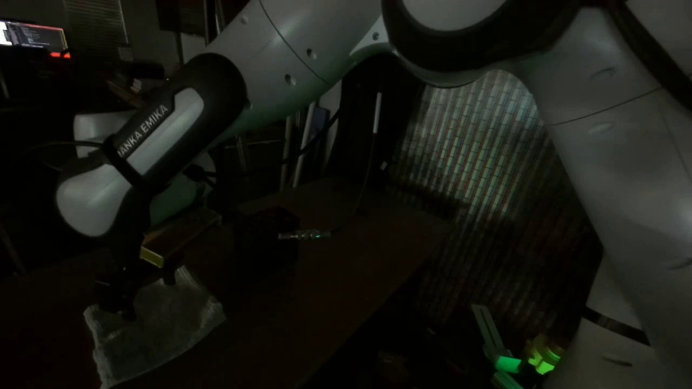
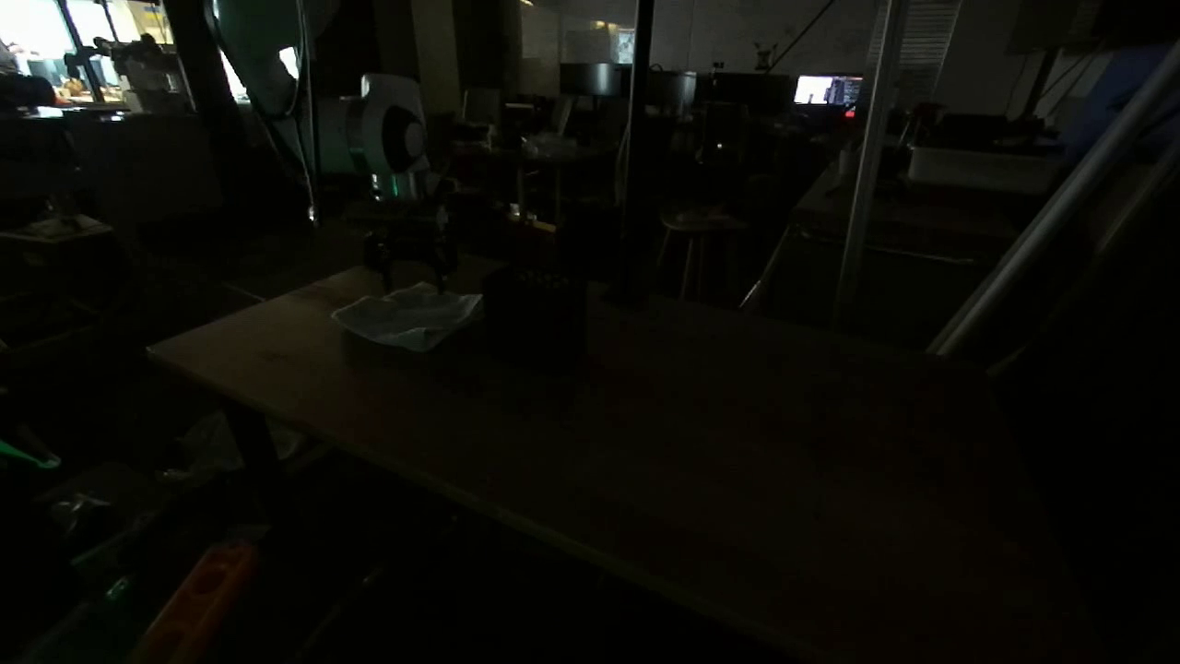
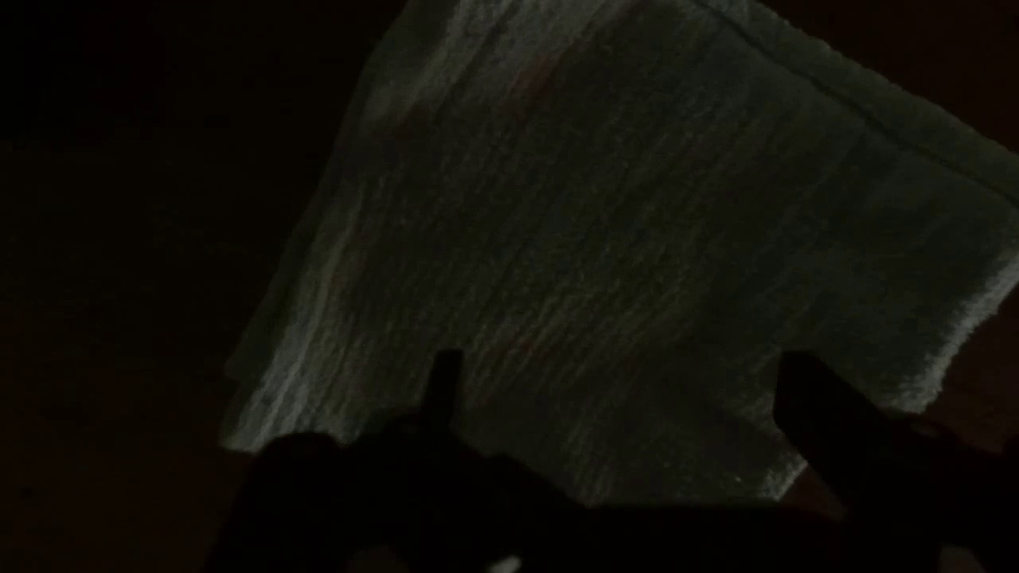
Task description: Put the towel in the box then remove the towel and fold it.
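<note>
The pale towel (image 1: 162, 329) lies wrinkled and spread out on the dark tabletop, also seen in an exterior view as a light towel (image 2: 406, 318). From above, the ribbed towel (image 3: 597, 199) fills most of the wrist view. Over it my gripper (image 3: 622, 358) stands open, its fingertips wide apart and no cloth pinched between them. In an exterior view the gripper (image 1: 149, 296) points down over the cloth; whether the tips touch it I cannot tell. The nearly black box (image 2: 535, 318) stands upright beside the towel. Its inside is too dark to make out, and the box (image 1: 267, 243) barely shows.
A thin cable with a small lit connector (image 1: 304, 235) appears near the box. The long table edge (image 2: 516, 516) runs along the near side. Metal poles (image 2: 1042, 221) rise beyond the table. An orange part (image 2: 198, 599) is low beside the table. The room is very dark.
</note>
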Tool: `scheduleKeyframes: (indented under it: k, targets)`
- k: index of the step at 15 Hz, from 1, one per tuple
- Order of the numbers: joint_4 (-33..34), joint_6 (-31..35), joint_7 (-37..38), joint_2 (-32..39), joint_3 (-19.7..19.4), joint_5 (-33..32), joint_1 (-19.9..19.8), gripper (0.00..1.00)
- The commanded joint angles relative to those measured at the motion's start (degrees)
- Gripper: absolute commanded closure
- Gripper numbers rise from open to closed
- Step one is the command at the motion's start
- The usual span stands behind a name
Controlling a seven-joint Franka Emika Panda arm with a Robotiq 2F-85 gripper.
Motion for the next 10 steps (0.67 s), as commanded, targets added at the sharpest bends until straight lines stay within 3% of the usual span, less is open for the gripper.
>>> scheduleKeyframes:
  k: [1, 8, 9, 10]
  targets:
    - [1.5, 3.7, -2.3, 3.9, -0.6, 1.6, -0.5, 0.00]
    - [0.8, 4.9, -2.6, 7.0, 1.8, 6.0, -1.4, 0.00]
    - [0.3, 4.7, -2.6, 6.7, 2.5, 7.3, -1.4, 0.25]
    - [0.1, 4.6, -2.7, 6.4, 3.2, 8.3, -1.4, 0.26]
